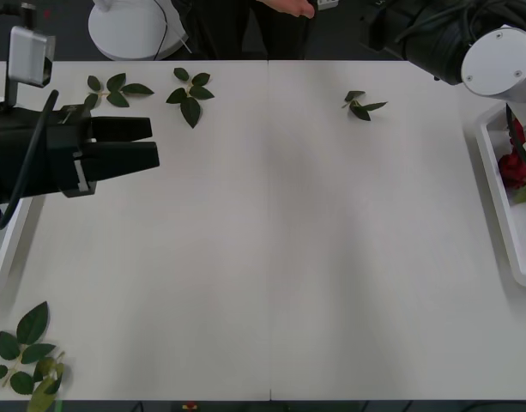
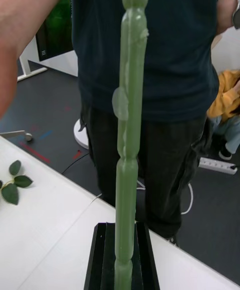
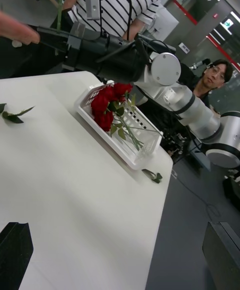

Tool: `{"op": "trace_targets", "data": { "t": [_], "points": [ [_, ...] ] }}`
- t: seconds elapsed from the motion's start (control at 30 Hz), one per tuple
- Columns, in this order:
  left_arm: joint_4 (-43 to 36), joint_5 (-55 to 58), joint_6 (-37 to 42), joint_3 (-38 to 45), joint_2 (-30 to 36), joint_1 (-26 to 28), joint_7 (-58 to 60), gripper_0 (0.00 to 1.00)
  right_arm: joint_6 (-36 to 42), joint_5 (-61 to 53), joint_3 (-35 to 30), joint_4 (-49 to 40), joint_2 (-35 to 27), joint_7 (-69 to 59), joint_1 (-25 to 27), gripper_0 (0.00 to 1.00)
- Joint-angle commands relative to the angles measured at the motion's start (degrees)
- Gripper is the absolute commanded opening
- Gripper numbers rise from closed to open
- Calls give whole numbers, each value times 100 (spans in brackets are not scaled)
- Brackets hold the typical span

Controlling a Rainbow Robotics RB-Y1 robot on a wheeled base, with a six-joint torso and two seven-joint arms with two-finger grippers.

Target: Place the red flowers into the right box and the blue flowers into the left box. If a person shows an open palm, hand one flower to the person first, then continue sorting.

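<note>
Right wrist view | our right gripper is clamped on a pale green flower stem, upright before the person | stem looks light, knobbly, stiff plastic; we judge low on the stalk the best hold | left gripper spread apart, moving at table left | red roses lie in right box

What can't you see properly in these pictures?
Stem in the right gripper: flower head cut off by right wrist view's top edge, colour unknown.
Left box: front view, mostly behind the left gripper, contents hidden.
Person's hand: right wrist view, blurred, cropped; palm unclear.
</note>
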Motion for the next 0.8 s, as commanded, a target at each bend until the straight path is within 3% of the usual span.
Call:
{"op": "trace_targets", "data": {
  "t": [0.03,0.43,0.8],
  "points": [
    [615,1266,18,-402,1337,159,-2016,100,-433,476,-151,232,460,157,-494,0],
    [1046,2681,-44,-1000,2655,97,-2816,100,-1250,1258,-151,944,1101,280,-925,0],
    [1099,2874,27,-1061,2805,106,-2886,100,-1391,1267,-90,1032,1163,386,-1004,0]
  ]
}}
